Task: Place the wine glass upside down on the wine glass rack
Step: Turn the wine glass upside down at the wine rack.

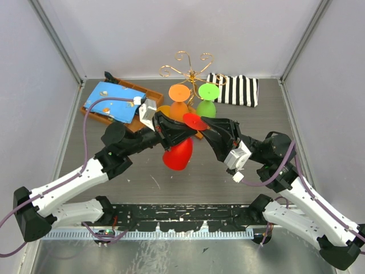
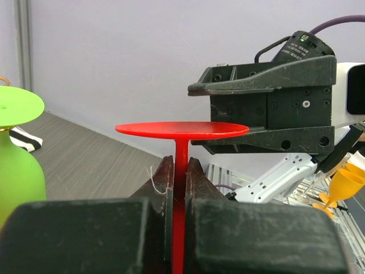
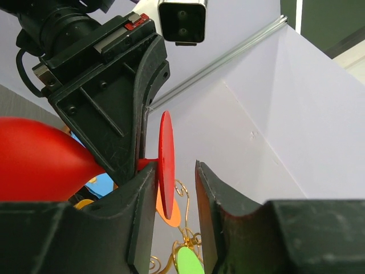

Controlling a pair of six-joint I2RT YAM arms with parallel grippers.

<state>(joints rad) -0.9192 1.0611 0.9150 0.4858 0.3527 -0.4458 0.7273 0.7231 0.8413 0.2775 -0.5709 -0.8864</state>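
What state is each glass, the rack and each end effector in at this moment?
Red plastic wine glass: upside down, held by its stem, not on the rack.
Left end effector: shut on the red glass's stem.
Right end effector: open, fingers either side of the red glass's foot disc.
Gold wire wine glass rack: standing upright.
Orange plastic wine glass: upside down at the rack.
Green plastic wine glass: upside down at the rack.
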